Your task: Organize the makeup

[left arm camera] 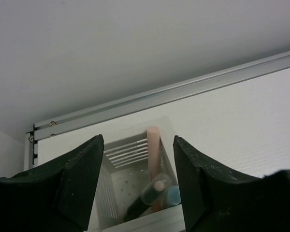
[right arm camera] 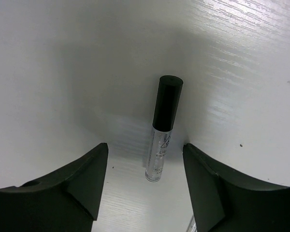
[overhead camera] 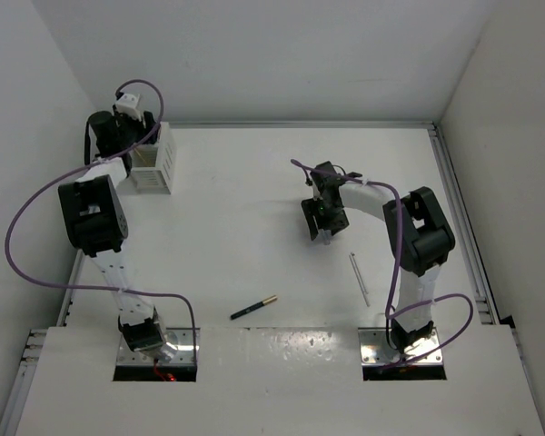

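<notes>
Right jaws stand wide over the white surface (right arm camera: 63, 72), flanking a clear lip-gloss tube with a black cap (right arm camera: 162, 130) without touching it. Closing off-centre near its clear end could roll or pivot it away. Left jaws, wide and empty, hover above the white slatted box (left arm camera: 130, 154) and might clip the tall pink stick (left arm camera: 153, 145).
</notes>
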